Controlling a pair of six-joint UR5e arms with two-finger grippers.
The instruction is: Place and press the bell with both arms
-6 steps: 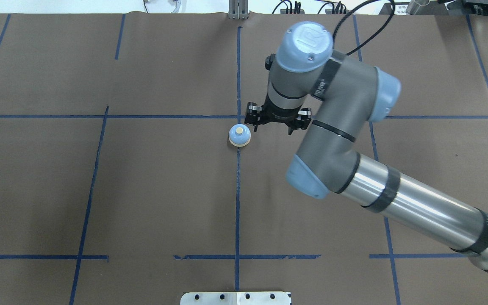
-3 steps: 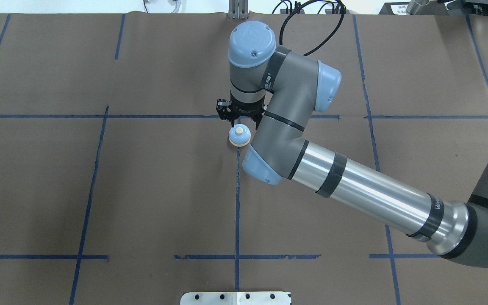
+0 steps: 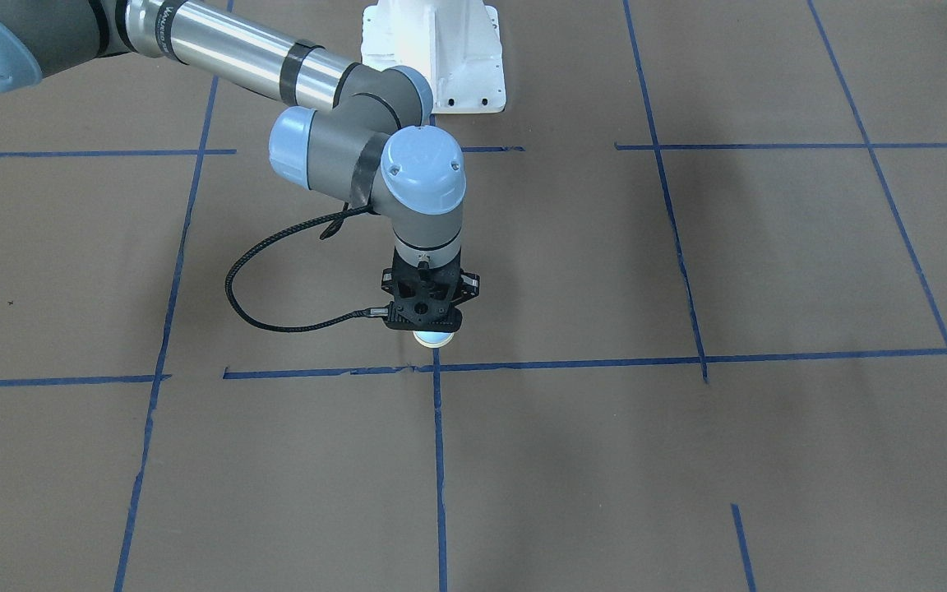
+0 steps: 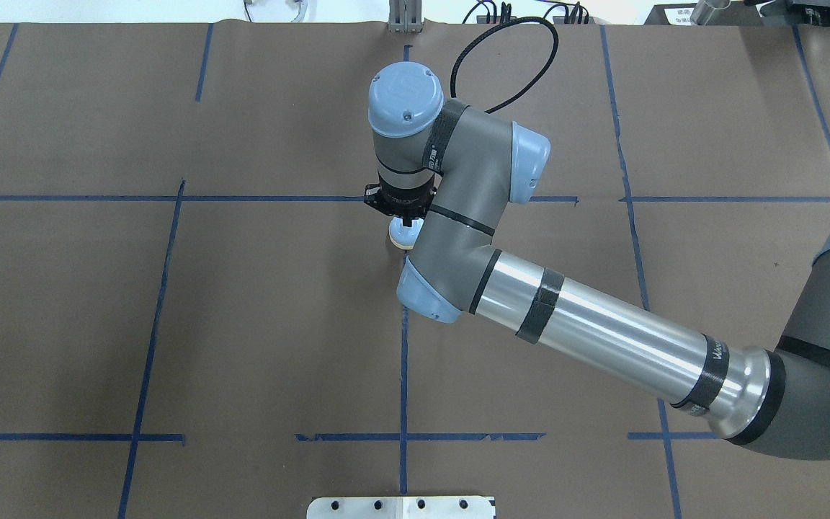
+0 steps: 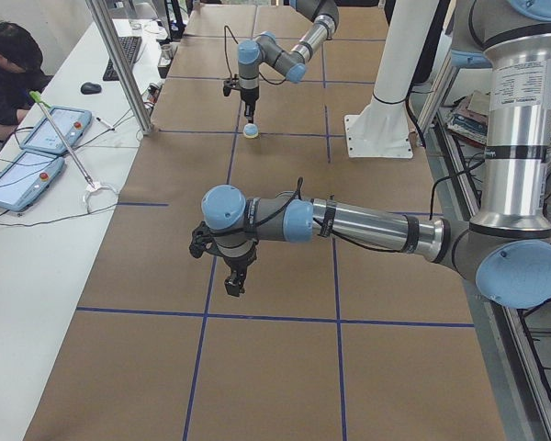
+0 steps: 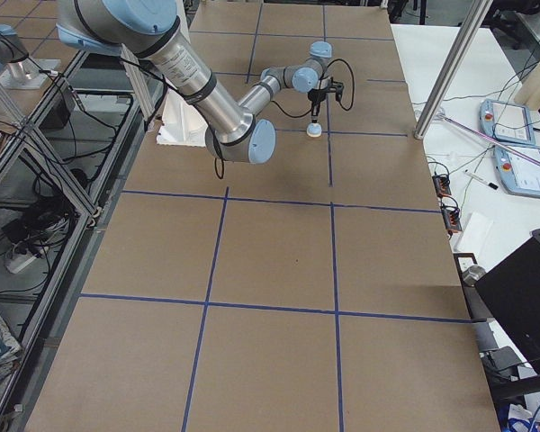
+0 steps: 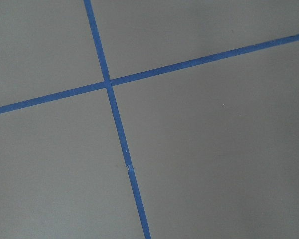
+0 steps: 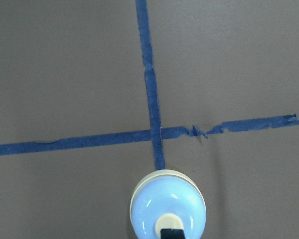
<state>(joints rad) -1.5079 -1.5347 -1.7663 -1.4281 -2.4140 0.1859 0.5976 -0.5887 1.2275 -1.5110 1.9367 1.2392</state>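
Observation:
The bell (image 8: 167, 204) stands on the brown paper just below a blue tape cross. It also shows in the overhead view (image 4: 396, 235), the front view (image 3: 434, 338) and the side views (image 5: 251, 131) (image 6: 314, 130). My right gripper (image 8: 170, 233) points straight down over it, shut, with its black fingertips together on the cream button; it also shows from overhead (image 4: 405, 221). My left gripper (image 5: 233, 278) hovers over bare paper far from the bell and shows only in the left side view, so I cannot tell whether it is open. The left wrist view shows only tape lines.
The white pedestal (image 3: 441, 57) stands behind the bell on the robot's side. A metal plate (image 4: 400, 507) lies at the near table edge. An operator (image 5: 5, 64) sits at a side table with tablets (image 5: 23, 179), and a metal pole (image 5: 119, 64) rises there.
My right arm has swung left from beside the bell to directly over it. Its fingers, spread wide a second ago, have closed, and the tips now cover the button.

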